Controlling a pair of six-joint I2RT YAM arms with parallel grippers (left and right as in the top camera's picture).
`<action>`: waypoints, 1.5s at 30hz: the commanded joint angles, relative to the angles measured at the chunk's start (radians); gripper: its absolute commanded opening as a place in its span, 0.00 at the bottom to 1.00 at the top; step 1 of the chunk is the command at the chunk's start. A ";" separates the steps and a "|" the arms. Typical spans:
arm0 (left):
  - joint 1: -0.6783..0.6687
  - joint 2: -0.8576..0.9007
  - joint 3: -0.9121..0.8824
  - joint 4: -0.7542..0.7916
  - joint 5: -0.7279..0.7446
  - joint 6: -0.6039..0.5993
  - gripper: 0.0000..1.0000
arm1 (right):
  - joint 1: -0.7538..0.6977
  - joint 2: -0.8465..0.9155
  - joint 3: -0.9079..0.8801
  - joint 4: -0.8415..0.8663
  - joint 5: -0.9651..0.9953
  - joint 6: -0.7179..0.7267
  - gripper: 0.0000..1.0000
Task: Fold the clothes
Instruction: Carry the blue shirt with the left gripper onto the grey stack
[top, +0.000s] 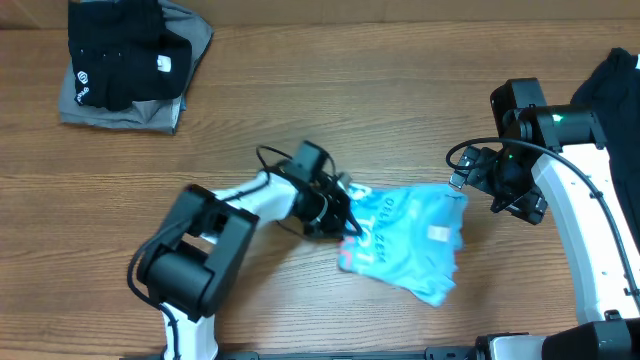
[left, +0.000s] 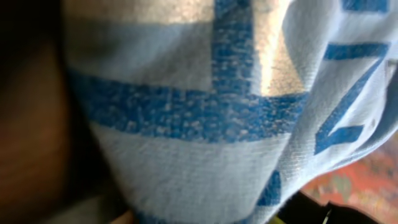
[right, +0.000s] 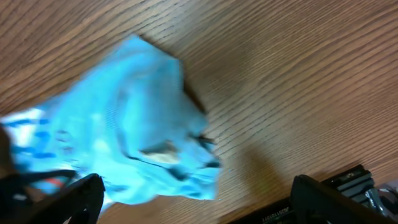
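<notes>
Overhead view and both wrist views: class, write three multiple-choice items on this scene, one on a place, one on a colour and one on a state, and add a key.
1. On the table, the pile of black and grey clothes lies
A. at the top left of the overhead view
B. at the bottom centre
C. on the floor

2. The T-shirt at the left gripper is mostly
A. red
B. light blue
C. green

3. The right gripper is
A. shut on the T-shirt
B. open, holding nothing
C. out of every view

Key: 1 A, the pile sits in that corner, apart from both arms. 2 B, all three views show light blue cloth. 3 B, the right wrist view shows its fingers spread wide apart.
</notes>
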 joint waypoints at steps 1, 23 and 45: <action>0.098 0.018 0.096 -0.053 -0.105 0.126 0.04 | -0.002 -0.008 0.015 0.001 0.006 -0.003 1.00; 0.544 0.224 0.758 -0.326 -0.628 0.628 0.04 | -0.002 -0.008 0.015 -0.074 0.006 -0.002 1.00; 0.582 0.317 1.419 -0.615 -0.789 0.661 0.07 | -0.002 -0.008 0.015 -0.099 0.002 0.025 1.00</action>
